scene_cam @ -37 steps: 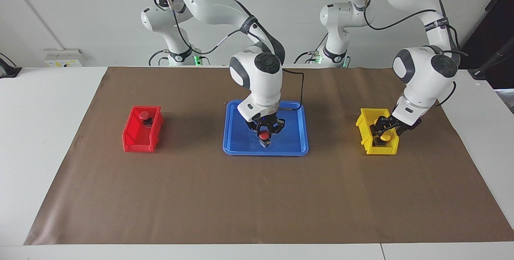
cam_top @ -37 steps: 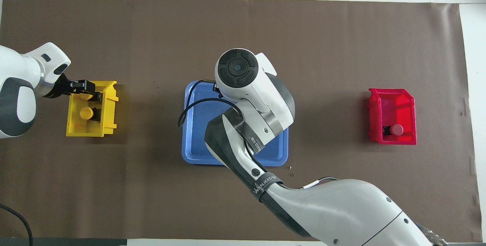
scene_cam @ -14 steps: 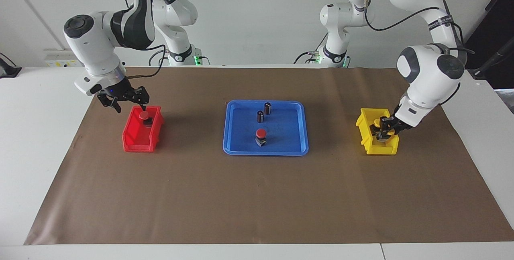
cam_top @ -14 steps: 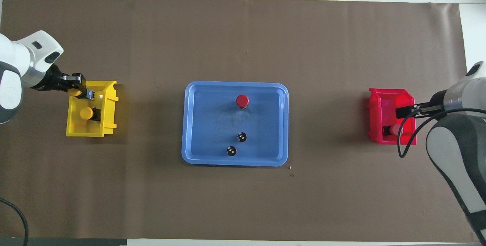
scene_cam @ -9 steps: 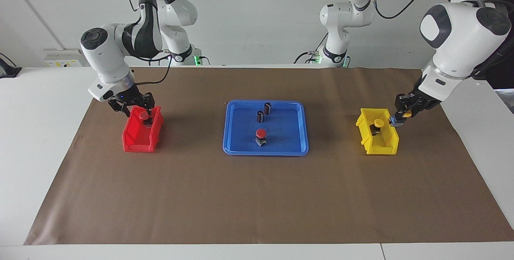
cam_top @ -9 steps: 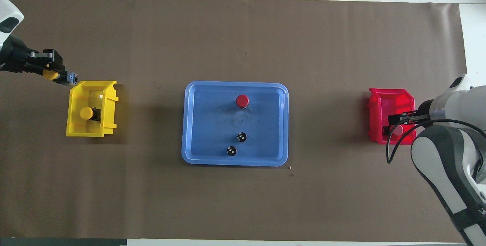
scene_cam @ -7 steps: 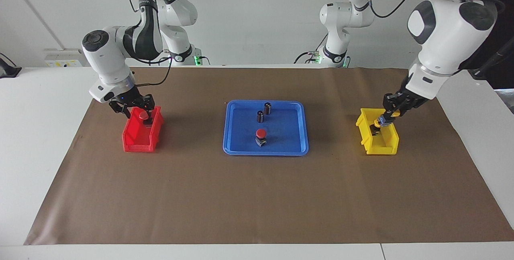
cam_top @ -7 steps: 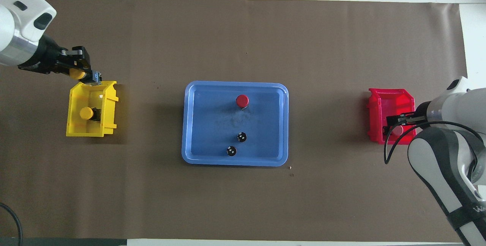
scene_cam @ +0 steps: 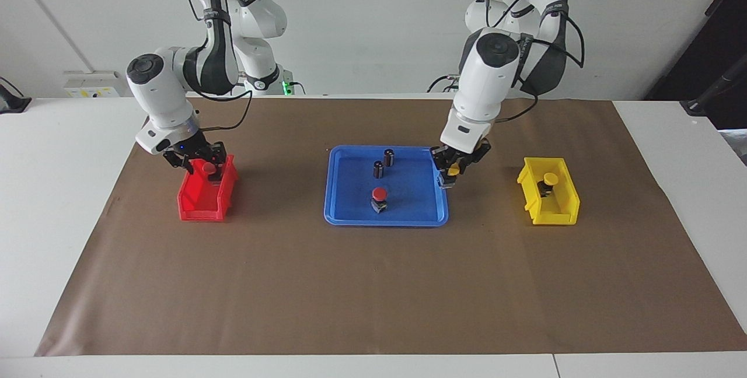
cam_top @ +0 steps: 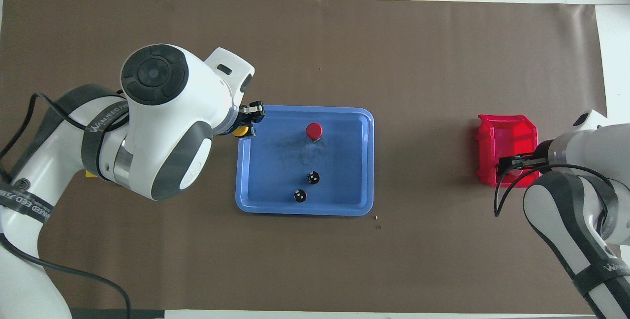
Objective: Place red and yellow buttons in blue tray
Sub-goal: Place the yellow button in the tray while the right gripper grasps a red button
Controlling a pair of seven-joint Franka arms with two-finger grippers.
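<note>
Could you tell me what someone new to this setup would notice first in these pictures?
Probably the blue tray mid-table, holding one red button and two dark cylinders. Next, the left gripper carrying a yellow button over the tray's rim at the left arm's end. Then the right gripper down at the red button in the red bin, while another yellow button sits in the yellow bin.

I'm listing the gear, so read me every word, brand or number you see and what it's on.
"WANJEED": black strap around the white left arm; rest hidden.
"WANJE": black strap around the white right arm; cut off.
White wall plate with yellow stickers: too small to read.
Second black strap, lower on the left arm: has text too, but I can't read it clearly.
</note>
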